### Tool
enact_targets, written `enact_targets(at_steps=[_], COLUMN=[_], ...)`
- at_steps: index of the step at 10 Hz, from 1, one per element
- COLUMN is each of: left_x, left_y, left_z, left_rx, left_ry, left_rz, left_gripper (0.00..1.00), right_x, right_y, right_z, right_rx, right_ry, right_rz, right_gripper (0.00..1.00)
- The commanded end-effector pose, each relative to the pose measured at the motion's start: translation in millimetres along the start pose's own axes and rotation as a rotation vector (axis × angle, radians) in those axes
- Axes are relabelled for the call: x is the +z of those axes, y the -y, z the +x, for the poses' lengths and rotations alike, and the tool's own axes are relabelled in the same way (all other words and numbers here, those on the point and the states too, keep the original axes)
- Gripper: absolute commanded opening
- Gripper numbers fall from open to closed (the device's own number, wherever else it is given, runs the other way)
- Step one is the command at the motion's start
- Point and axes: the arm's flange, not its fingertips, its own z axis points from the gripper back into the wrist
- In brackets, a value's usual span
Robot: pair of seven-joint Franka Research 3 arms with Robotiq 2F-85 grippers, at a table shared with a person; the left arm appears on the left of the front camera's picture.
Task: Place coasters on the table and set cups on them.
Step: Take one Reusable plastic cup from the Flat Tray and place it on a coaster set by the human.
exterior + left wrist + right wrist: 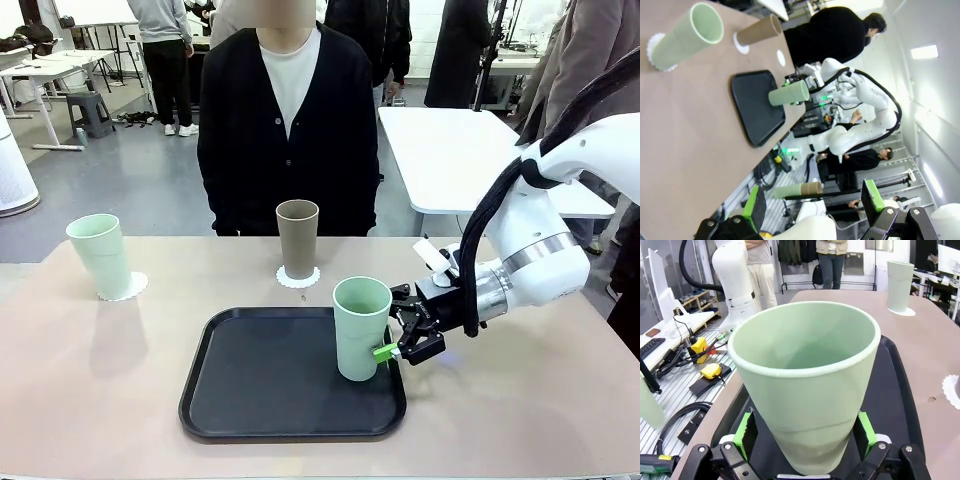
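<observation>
Beige bench [100,400], black tray [260,380] at 6 o'clock. Right pincer [398,351] grips mint cup [360,328] on tray. Left pincer [812,205] open, aloft. Brown cup [297,238] on scalloped coaster [298,276], 12 o'clock.

You're looking at a matte, smooth tabletop [90,380] – beige, no shine. The black tray [260,390] reads as dull plastic with a faint sheen. All three cups [361,328] look matte and smooth – the coasters [298,276] thin, white, lacy-edged. The arm shells [590,150] are glossy white.
</observation>
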Motion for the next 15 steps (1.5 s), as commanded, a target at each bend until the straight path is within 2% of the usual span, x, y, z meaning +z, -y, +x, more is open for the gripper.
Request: enact_targets(at_steps=[1,8,9,10,11,12,13,15], left_x=[5,5,5,5,5,5,5,5], left_y=[4,4,4,4,4,4,4,4], left_z=[-2,-2,-2,-2,-2,-2,-2,-2], left_rx=[-0.01,-0.01,-0.01,-0.01,-0.01,-0.01,-0.01,-0.01], left_ry=[0.008,0.008,0.008,0.008,0.008,0.008,0.008,0.008], left_rz=[-0.007,-0.007,-0.007,-0.007,-0.007,-0.007,-0.007,-0.007], left_gripper=[1.0,1.0,1.0,1.0,1.0,1.0,1.0,1.0], right_x=[-6,-17,-18,-18,-18,-18,-17,-4], right_y=[6,21,20,21,20,20,18,5], right_z=[-3,-4,-5,-5,-5,-6,-5,7], right_rx=[0.017,0.027,0.028,0.032,0.037,0.038,0.044,0.061], right_ry=[-0.006,0.039,0.042,0.045,0.045,0.048,0.047,0.068], right_rz=[0.016,0.043,0.054,0.062,0.073,0.079,0.081,0.046], right_gripper=[1.0,1.0,0.85,0.8,0.25,0.2,0.0,0.0])
